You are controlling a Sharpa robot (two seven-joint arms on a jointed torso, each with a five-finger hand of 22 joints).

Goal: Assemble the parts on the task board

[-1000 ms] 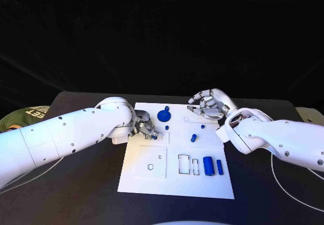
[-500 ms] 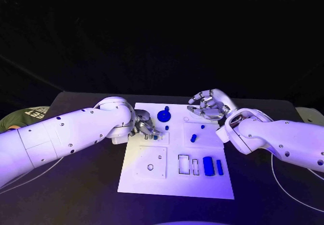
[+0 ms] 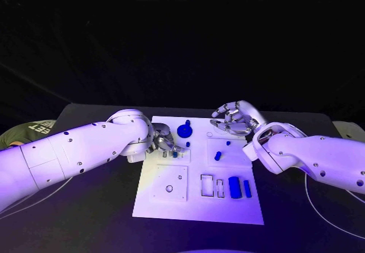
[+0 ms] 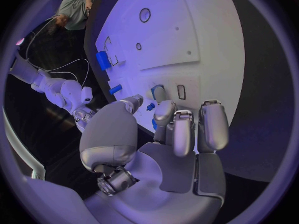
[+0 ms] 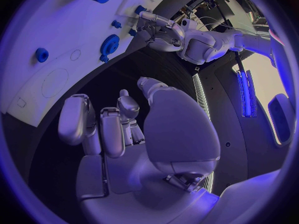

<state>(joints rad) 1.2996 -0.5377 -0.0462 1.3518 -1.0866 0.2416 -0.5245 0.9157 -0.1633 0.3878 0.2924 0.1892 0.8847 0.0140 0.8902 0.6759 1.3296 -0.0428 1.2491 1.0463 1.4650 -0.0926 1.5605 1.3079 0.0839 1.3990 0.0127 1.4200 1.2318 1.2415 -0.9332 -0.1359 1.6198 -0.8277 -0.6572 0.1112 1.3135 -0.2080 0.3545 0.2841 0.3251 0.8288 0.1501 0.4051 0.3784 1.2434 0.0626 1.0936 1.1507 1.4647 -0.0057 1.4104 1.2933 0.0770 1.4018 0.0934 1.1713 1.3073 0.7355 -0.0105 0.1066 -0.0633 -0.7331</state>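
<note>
Several small blue parts sit on the flat white task board (image 3: 199, 205) at mid-table: a blue toothed gear (image 3: 184, 129) at the far edge, a short blue peg (image 3: 218, 155) right of centre, and two blue cylinders lying on their sides near the front right, beside two narrow rectangular slots (image 3: 212, 185) that look unfilled. A square recessed panel (image 3: 171, 182) at near left holds a small hole and a larger one.

Left hand (image 3: 163, 143) rests at the board's far left edge, fingers curled down over a small blue piece (image 4: 150, 106); whether it actually grips it I cannot tell. Judged step: picking or seating that piece. Next move needs a firm pinch and alignment over a socket.

Right hand (image 3: 235, 119) hovers off the far right corner, fingers loosely spread, holding nothing.
</note>
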